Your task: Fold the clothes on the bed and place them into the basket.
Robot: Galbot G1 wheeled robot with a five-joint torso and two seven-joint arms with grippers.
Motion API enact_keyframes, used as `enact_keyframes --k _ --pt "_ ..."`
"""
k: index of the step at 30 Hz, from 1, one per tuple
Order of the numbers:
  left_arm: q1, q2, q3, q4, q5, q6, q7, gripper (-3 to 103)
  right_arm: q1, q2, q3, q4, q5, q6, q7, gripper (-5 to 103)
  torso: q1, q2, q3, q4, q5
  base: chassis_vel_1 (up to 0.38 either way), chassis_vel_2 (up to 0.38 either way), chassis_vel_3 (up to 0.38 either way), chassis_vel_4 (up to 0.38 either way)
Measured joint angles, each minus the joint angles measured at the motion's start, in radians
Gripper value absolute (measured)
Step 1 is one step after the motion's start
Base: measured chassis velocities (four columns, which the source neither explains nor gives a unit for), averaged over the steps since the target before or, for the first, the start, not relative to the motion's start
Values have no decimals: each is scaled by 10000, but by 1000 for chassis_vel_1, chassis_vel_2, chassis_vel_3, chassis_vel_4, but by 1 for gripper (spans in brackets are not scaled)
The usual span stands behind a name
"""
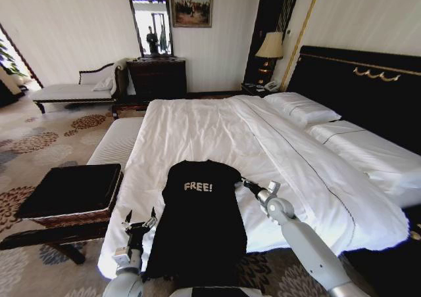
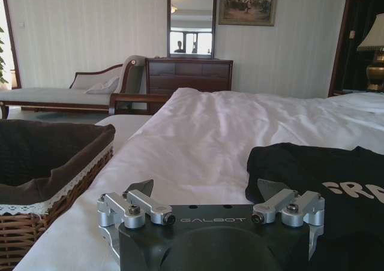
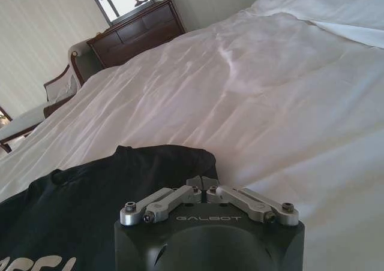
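Right gripper [image 1: 245, 182], pinched shut at the T-shirt [image 1: 197, 225] shoulder (left gripper [image 1: 140, 219] spread, empty), may snag the duvet [image 1: 217, 129] beneath.

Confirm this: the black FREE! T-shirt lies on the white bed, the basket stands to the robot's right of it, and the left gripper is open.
One point is wrong: the basket stands to the robot's left of the T-shirt, as the head view shows. The shirt does lie on the bed, and the left gripper is open.

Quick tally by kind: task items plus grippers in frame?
T-shirt: 1
Basket: 1
Bed: 1
Grippers: 2, left gripper open, right gripper shut
Total: 5
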Motion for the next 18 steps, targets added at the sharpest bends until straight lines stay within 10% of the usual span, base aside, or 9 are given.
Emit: enact_keyframes --k 18 --pt "115 -24 -1 -154 -39 -9 -2 99 364 -458 5 -140 -174 -600 189 0 0 0 0 -1 0 0 0 0 0"
